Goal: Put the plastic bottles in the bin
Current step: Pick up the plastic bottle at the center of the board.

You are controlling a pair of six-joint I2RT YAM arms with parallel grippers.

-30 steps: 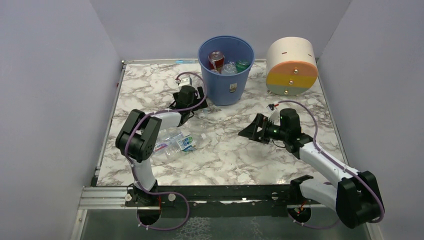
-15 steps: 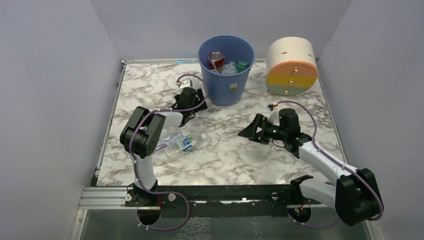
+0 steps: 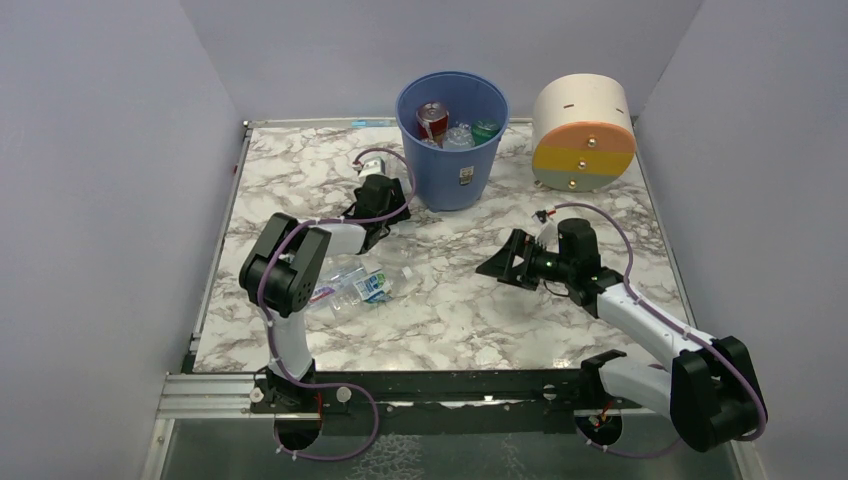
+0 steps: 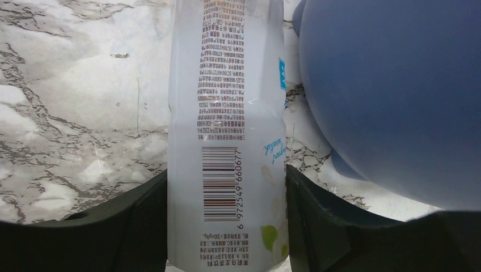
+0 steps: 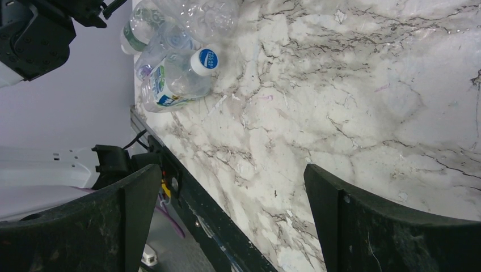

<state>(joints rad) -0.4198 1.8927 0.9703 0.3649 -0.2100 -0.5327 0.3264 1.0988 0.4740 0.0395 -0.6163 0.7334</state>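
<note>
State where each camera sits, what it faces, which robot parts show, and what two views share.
Top external: high behind the robot, facing the table; left arm, right arm show.
Left wrist: looks along the left gripper clamping the barcode bottle, bin beside.
Right wrist: through the open right gripper toward loose bottles.
Top external shares those bottles.

Two arms, each with one end effector: left end effector (image 3: 385, 203), right end effector (image 5: 230, 175). One blue bin (image 3: 440, 185) just beside the left one, with three binned bottles (image 3: 459, 135) showing. One held bottle (image 4: 227, 113) between the left fingers. At least three loose bottles (image 5: 176, 76) ahead of the right one. One cream drum (image 3: 583, 135).
</note>
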